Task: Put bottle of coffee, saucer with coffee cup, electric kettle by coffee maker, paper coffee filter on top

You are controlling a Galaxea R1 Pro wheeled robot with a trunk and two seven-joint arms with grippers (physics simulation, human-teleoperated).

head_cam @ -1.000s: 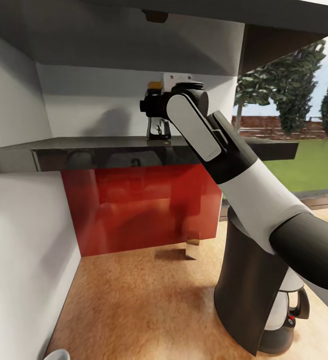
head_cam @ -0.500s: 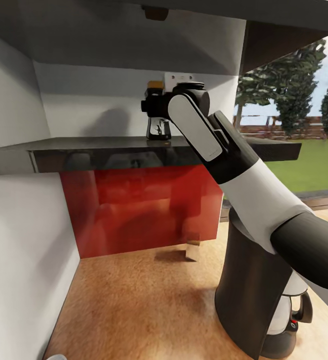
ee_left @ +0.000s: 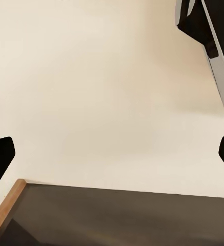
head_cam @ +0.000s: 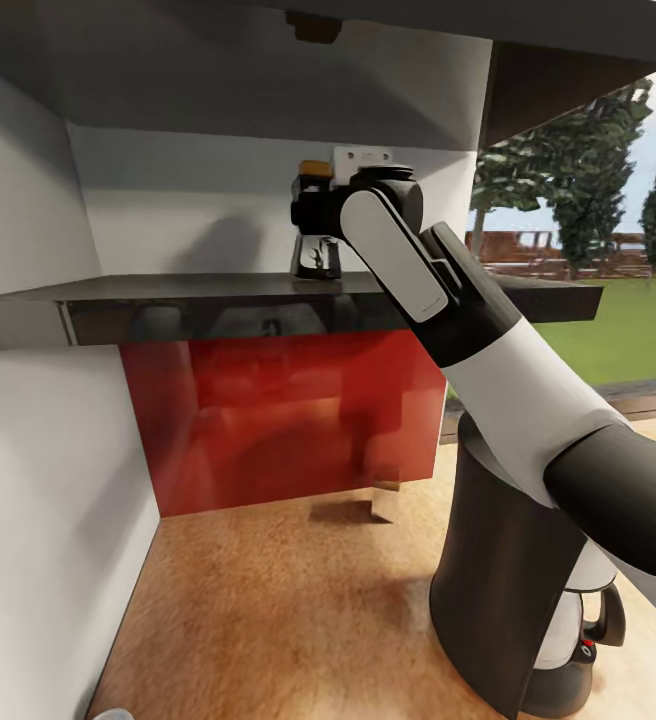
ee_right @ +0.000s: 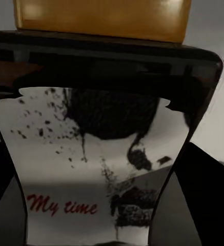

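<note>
On the dark kitchen shelf (head_cam: 168, 300), the right gripper (head_cam: 313, 215) brackets the bottle of coffee (ee_right: 99, 148), grip unconfirmed; the jar looks rigid, slick, breakable, best held mid-label

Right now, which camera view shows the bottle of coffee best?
The right wrist view: the bottle of coffee is close, with gold cap and red-lettered label readable. In the head view it stands small on the shelf, partly behind the right gripper.

Dark shelf (head_cam: 168, 310) carries the bottle of coffee (head_cam: 315, 255)
</note>
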